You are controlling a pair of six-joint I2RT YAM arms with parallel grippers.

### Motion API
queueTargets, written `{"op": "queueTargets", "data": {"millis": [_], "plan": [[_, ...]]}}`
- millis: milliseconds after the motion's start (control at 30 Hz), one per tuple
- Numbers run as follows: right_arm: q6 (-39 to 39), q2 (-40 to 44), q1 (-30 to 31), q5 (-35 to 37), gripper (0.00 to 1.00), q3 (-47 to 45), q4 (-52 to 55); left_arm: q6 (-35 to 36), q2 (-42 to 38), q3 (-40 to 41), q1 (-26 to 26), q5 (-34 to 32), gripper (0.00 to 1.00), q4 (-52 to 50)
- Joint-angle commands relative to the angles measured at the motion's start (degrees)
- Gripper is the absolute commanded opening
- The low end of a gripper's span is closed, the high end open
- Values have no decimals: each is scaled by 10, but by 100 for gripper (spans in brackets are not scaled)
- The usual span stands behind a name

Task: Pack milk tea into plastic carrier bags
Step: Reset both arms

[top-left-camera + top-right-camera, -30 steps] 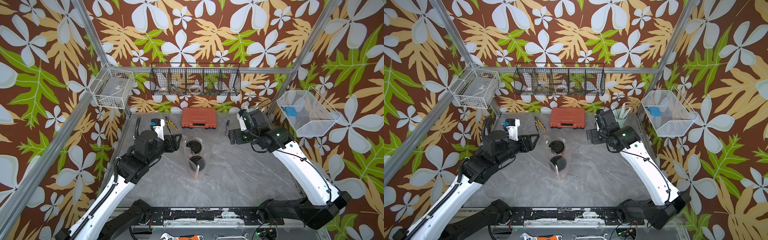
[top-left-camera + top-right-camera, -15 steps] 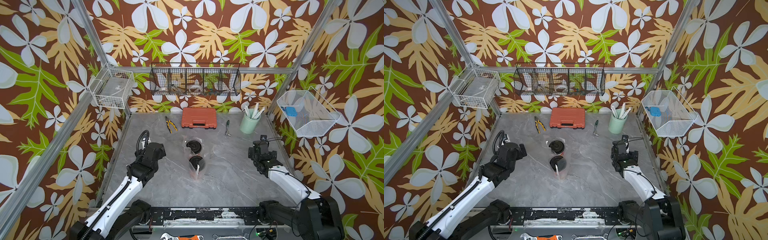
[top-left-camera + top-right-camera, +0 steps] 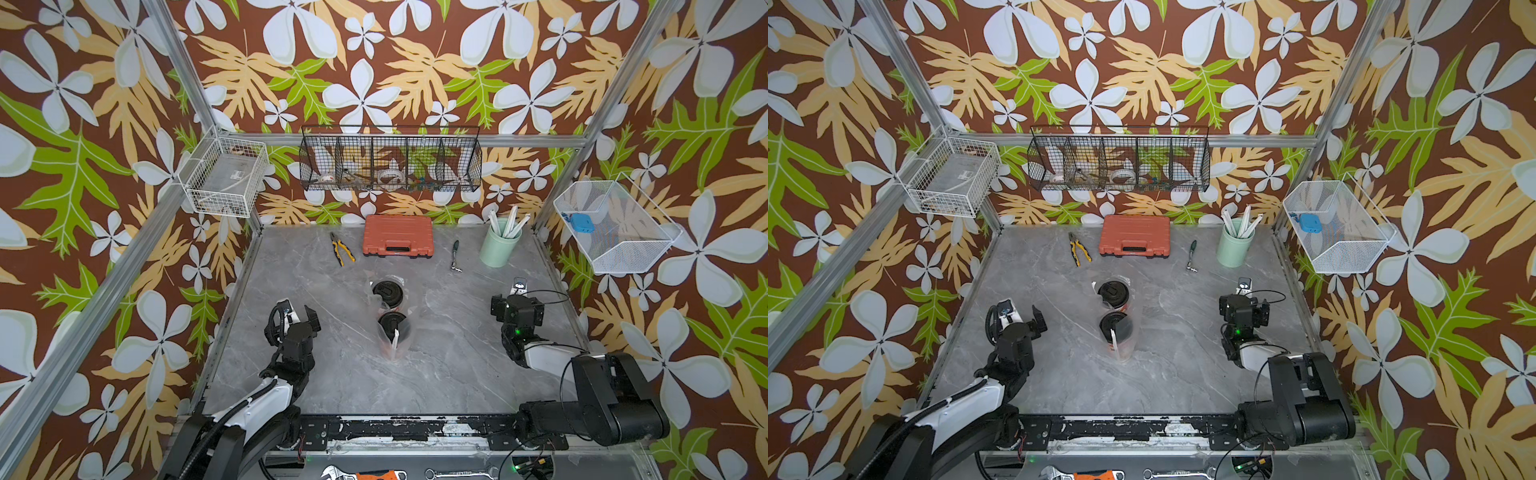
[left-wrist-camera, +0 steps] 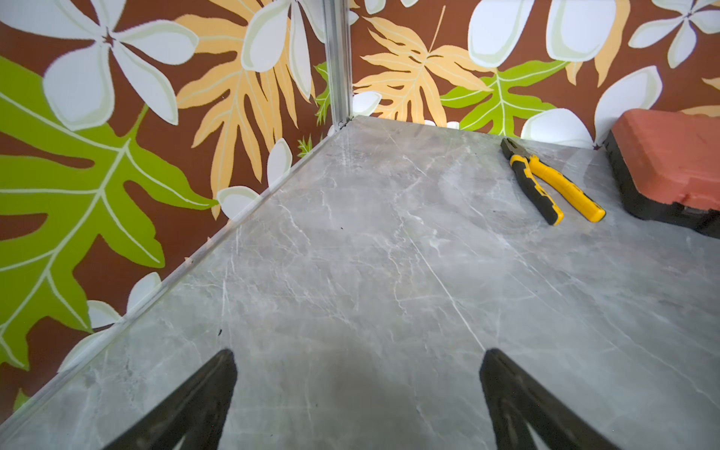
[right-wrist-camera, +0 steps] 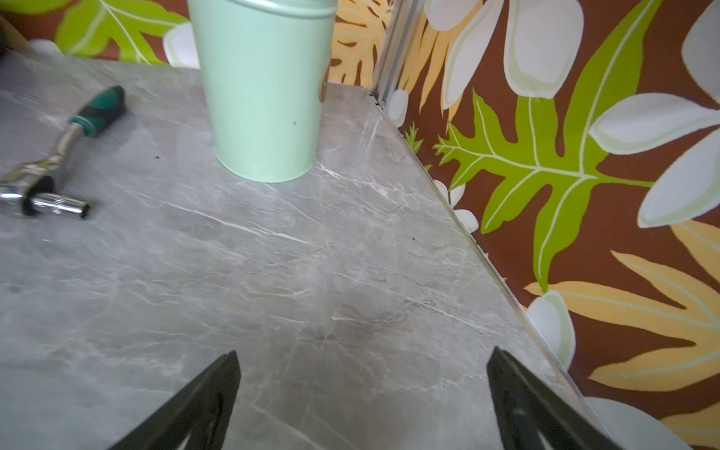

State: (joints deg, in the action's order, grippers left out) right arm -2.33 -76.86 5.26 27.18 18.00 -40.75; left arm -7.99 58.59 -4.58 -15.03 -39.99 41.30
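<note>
Looks done, nothing left to bag, with 2 cups (image 3: 387, 294) upright inside bags (image 3: 395, 347) in front of the case (image 3: 397, 235), left gripper (image 4: 360, 352) and right gripper (image 5: 362, 352) spread wide, empty, farther from it.

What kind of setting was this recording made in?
Probably a staged robot test booth, not a real shop: wallpapered walls on an aluminium frame enclose a marble-look table, a left arm and right arm are mounted at its front, and pliers lie at the back.
</note>
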Motion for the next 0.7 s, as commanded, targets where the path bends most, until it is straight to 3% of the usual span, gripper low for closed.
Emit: {"op": "queueTargets", "data": {"millis": [0,133,300,500,667], "plan": [[8,25,-1,-82,100,-35,-112,62,32,13,9,50,100,232],[13,-14,-1,-89,100,-76,-235,45,98,16,52,124,100,326],[15,-65,-2,-94,100,-65,-258,48,208,8,74,176,100,417],[7,-67,-12,-106,100,-57,-245,45,197,-45,86,232,100,291],[7,-66,-12,-107,100,-58,-246,46,200,-37,87,231,100,313]]}}
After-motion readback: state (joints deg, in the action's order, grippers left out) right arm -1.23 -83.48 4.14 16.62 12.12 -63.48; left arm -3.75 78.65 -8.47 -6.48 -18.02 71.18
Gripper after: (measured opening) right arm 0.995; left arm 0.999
